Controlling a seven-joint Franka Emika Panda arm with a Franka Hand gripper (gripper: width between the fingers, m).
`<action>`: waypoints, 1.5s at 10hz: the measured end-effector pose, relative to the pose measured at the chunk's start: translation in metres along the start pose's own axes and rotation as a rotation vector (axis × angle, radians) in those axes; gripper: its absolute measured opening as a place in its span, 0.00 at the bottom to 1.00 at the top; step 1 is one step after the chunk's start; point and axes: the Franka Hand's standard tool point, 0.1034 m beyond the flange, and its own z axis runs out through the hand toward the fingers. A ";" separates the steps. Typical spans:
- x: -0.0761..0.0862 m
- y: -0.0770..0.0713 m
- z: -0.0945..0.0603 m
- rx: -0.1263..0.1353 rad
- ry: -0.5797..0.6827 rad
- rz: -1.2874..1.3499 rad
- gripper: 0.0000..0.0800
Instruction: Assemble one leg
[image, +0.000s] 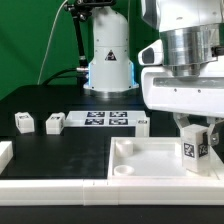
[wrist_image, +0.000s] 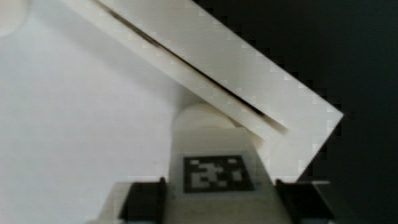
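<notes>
My gripper (image: 196, 140) is shut on a leg (image: 194, 150), a small white block with a black-and-white tag, and holds it upright over the near right part of the large white panel (image: 140, 165). In the wrist view the leg (wrist_image: 217, 165) sits between my two dark fingertips (wrist_image: 146, 198), its tag facing the camera, close to the panel's raised rim (wrist_image: 231, 80). Three more legs (image: 22, 122) stand on the black table at the exterior view's left and behind the panel.
The marker board (image: 106, 120) lies behind the panel. A round socket (image: 124, 171) shows in the panel's near left corner. A white part (image: 4, 152) lies at the exterior view's left edge. The robot base (image: 108, 55) stands at the back.
</notes>
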 end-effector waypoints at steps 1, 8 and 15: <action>0.000 0.000 0.000 0.000 0.000 -0.032 0.36; 0.006 -0.002 -0.003 -0.040 -0.041 -0.768 0.81; 0.005 -0.004 0.000 -0.072 0.030 -1.346 0.81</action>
